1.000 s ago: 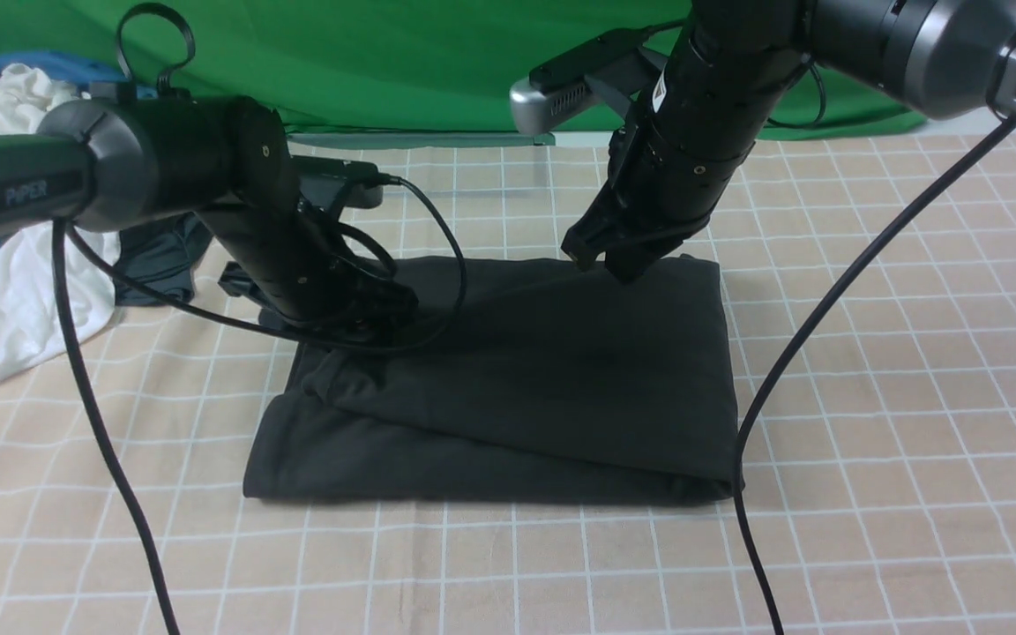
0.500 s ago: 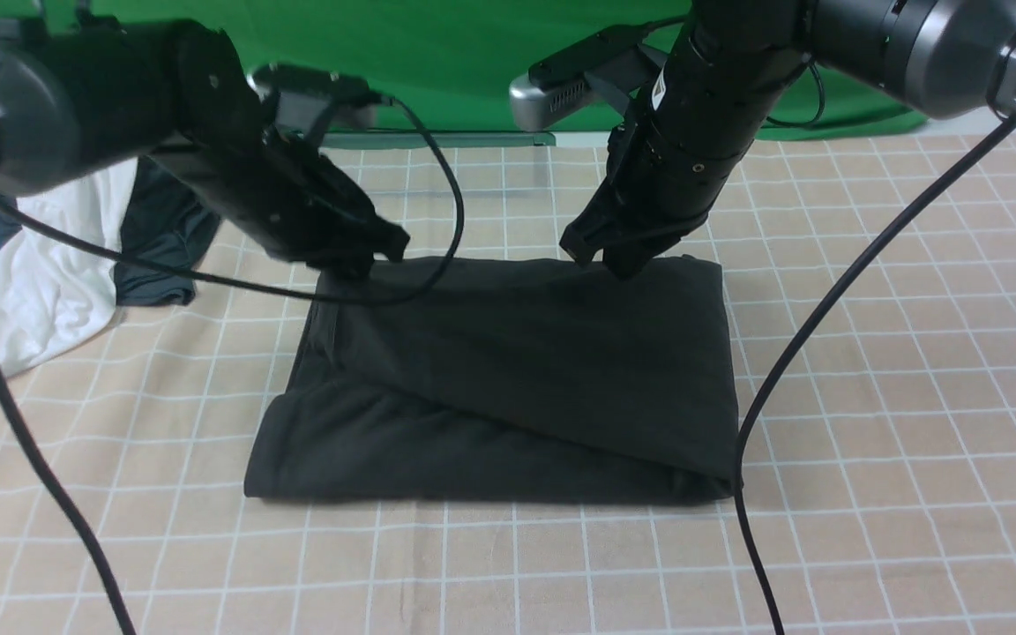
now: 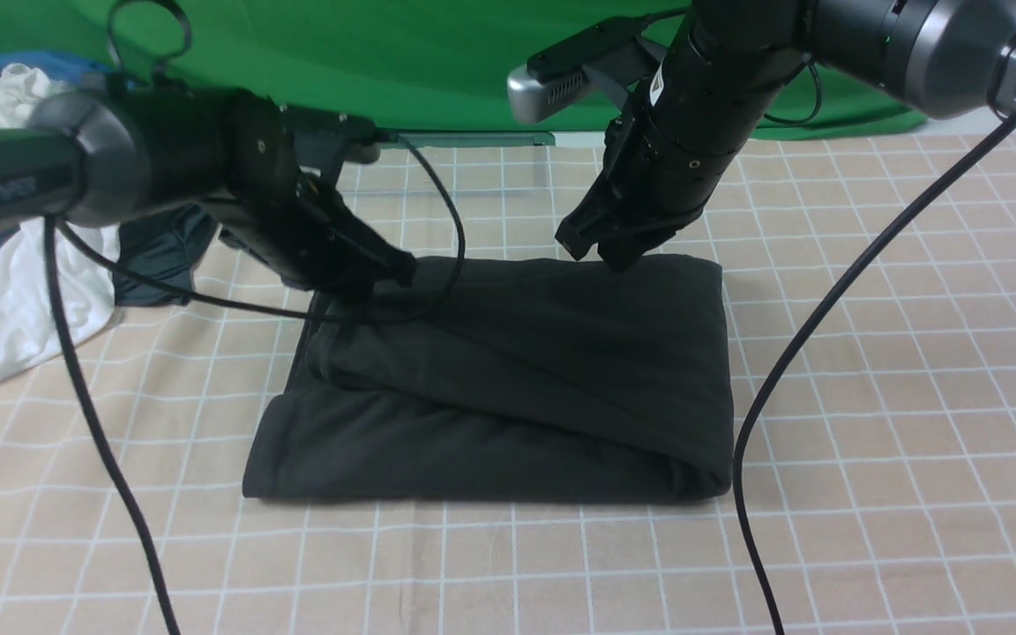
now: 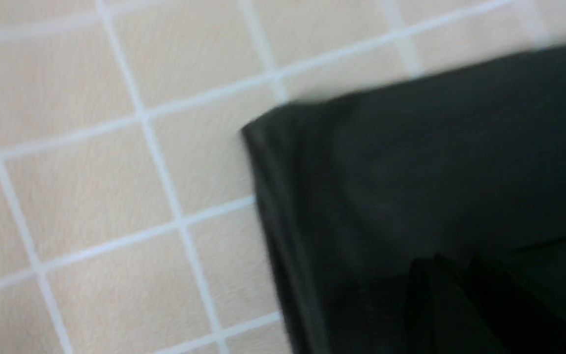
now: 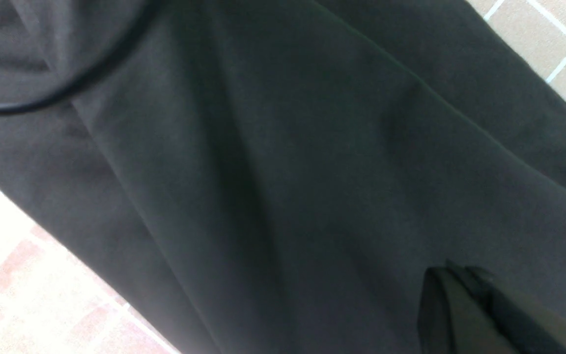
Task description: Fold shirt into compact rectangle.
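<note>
The black shirt (image 3: 517,379) lies folded into a rough rectangle on the checked cloth, its upper layer slanting across the lower one. My left gripper (image 3: 389,272) hangs low over the shirt's far left corner with its fingers together. In the left wrist view the left gripper (image 4: 452,263) sits over dark shirt fabric (image 4: 435,162), and I cannot see any cloth pinched. My right gripper (image 3: 594,254) is shut, with its tips at the shirt's far edge. The right wrist view shows the right gripper (image 5: 455,273) over the shirt (image 5: 288,172), empty.
At the far left lie a white garment (image 3: 23,300), a dark grey garment (image 3: 160,256) and a blue garment (image 3: 58,63). The right arm's cable (image 3: 825,335) hangs past the shirt's right edge. The left arm's cable (image 3: 93,423) crosses the cloth (image 3: 870,397). A green backdrop (image 3: 437,62) closes the far side.
My left gripper was open on the shirt's left part; it rose, shut and moved to the far left corner. The upper layer's left edge shifted. The right gripper stayed almost still.
</note>
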You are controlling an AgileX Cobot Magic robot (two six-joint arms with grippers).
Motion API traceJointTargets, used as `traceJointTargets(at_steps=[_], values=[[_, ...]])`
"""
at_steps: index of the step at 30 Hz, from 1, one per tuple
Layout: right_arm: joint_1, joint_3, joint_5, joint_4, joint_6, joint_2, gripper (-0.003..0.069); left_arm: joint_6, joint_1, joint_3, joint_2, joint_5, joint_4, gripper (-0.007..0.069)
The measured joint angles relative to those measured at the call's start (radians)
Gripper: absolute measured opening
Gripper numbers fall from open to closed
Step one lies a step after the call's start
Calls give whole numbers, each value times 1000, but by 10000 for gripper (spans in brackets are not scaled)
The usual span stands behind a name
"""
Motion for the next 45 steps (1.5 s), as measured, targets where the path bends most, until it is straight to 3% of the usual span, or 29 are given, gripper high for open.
traceJointTargets(at_steps=[3,11,16,21,27,36,40,42,45], values=[[0,0,1,0,1,0,41,-71,0,0,23,-1,51,134],[0,0,10,0,1,0,46,-74,0,0,-6,55,90,391],[0,0,34,0,1,0,51,-74,0,0,-91,152,87,413],[0,0,42,1,1,0,55,-72,0,19,-150,246,35,358],[0,0,53,3,1,0,55,-72,0,116,-144,223,-20,367],[0,0,53,24,1,0,67,-71,0,154,-90,153,-81,467],[0,0,53,26,1,0,70,-67,0,153,-86,149,-88,409],[0,0,53,26,1,0,71,-53,0,152,-86,156,-99,259],[0,0,53,26,1,0,71,-35,0,151,-87,168,-106,91]])
